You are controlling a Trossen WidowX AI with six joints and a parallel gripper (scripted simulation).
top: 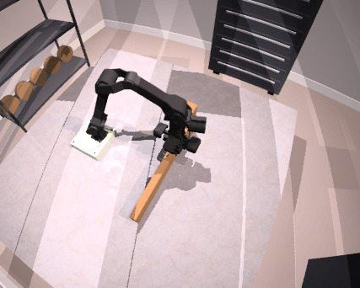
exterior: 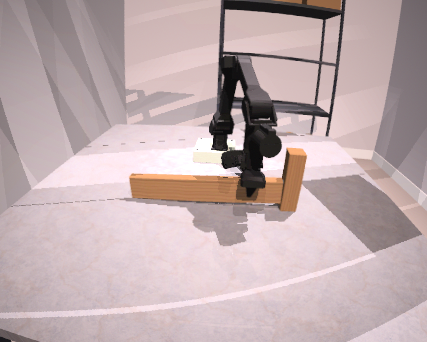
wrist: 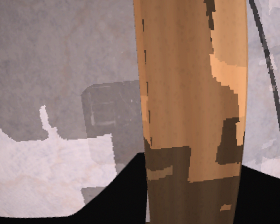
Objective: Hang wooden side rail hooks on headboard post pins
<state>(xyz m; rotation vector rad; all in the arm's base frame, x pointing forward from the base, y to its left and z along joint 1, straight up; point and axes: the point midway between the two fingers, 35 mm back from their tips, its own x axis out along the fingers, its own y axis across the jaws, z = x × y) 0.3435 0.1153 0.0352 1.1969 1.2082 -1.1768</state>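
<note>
The wooden side rail (top: 152, 191) (exterior: 185, 189) (wrist: 191, 100) lies nearly level, low over the table. Its far end looks at or very near table height; contact cannot be told. Its other end meets the face of the upright headboard post (top: 192, 107) (exterior: 294, 180) in the exterior view, with no clear gap showing. My gripper (top: 173, 147) (exterior: 253, 181) (wrist: 168, 157) is shut on the rail close to the post, one black finger on each side of the wood in the wrist view. The steel hooks, the slot and its pins are hidden.
The arm's pale base plate (top: 88, 147) (exterior: 205, 156) stands on the table (top: 190, 240) (exterior: 185, 270), behind the rail in the exterior view. A shelf rack (top: 63, 29) (exterior: 280, 57) and a dark drawer cabinet (top: 257, 46) stand beyond the table.
</note>
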